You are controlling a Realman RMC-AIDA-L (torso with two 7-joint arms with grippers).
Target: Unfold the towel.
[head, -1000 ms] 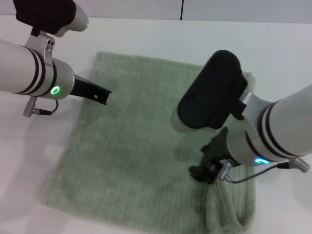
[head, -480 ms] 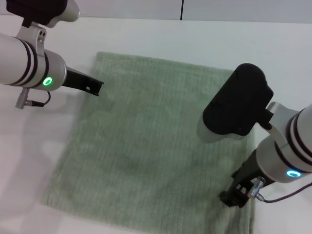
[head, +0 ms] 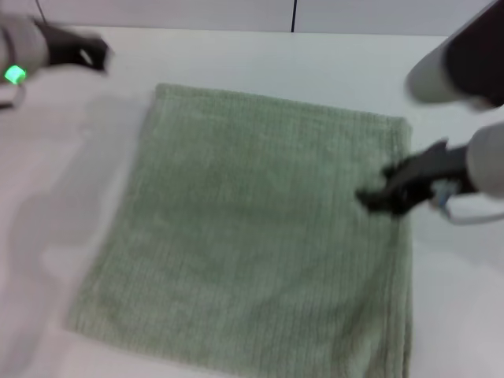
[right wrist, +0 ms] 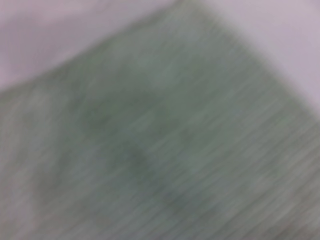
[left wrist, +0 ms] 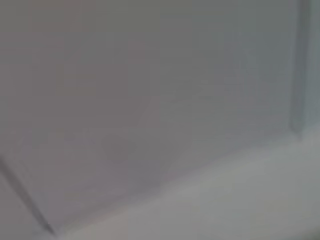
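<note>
- The towel (head: 252,236) lies spread flat on the white desk (head: 236,55), its ribbed sage-green face up and all four edges showing; a doubled layer is visible along the right edge, so I judge the unfolding nearly done.
- The right gripper (head: 378,197) hangs over the towel's right-hand edge, close above the cloth; it is blurred, and whether its jaws are open or closed I cannot tell. Nothing appears to be held in it.
- Risk: if that gripper travels low across the cloth, the terry loops could snag and drag the edge, putting a wrinkle or a turned-back corner into it.
- Risk: the near edge lies close to the desk's front, so a pull that way could slide the cloth off.
- The left gripper (head: 79,53) is at the far left corner, well apart from the towel; its jaws cannot be made out either.
- No brand, label or readable writing shows anywhere.
</note>
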